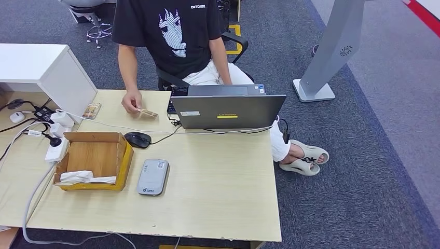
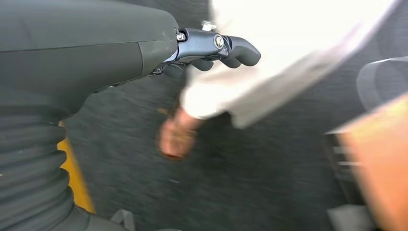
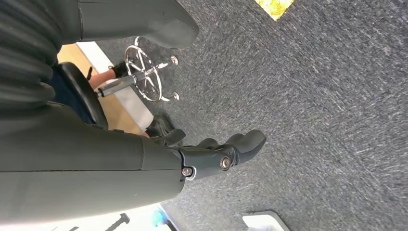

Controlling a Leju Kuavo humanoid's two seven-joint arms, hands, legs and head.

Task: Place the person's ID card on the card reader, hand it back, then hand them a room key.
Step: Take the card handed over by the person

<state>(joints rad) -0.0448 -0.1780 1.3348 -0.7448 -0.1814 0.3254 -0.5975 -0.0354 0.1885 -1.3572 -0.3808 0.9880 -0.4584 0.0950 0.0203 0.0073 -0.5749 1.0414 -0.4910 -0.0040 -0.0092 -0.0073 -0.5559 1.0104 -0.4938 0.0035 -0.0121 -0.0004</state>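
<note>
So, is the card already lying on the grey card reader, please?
No, the person's hand holds the card at the table's far edge, apart from the card reader.

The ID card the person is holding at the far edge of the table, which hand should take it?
Probably the left. The ID card sits in the person's hand left of the laptop, on the robot's left side. Both robot hands hang empty.
</note>
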